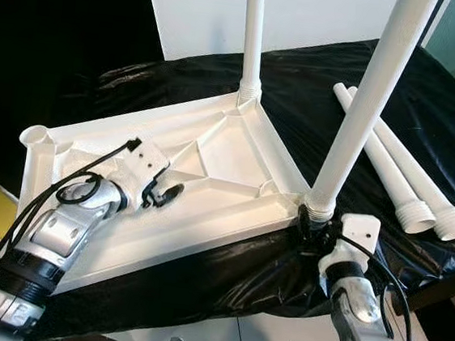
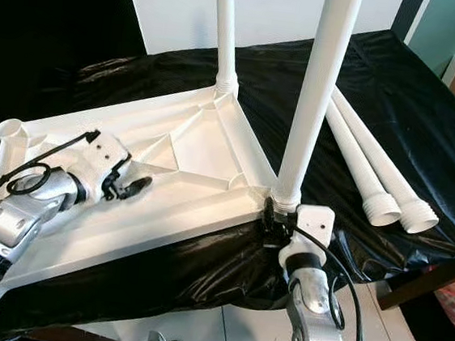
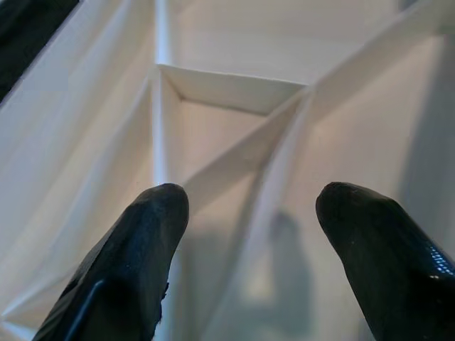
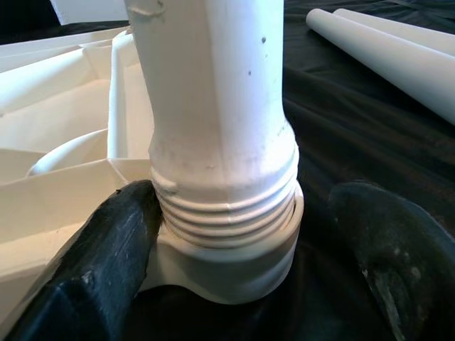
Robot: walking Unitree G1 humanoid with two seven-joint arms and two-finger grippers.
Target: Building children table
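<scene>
The white tabletop (image 1: 210, 177) lies upside down on a black sheet (image 1: 430, 102). Over its ribbed underside, toward the empty corner socket (image 1: 36, 134), the left gripper (image 1: 166, 193) hovers with fingers (image 3: 135, 263) spread. At the tabletop's far corner one leg (image 1: 253, 35) stands upright. At its near corner a second leg (image 1: 374, 96) stands in its socket, the right gripper (image 4: 242, 241) spread around its threaded base. Beyond that corner, two loose legs (image 1: 405, 181) lie side by side.
</scene>
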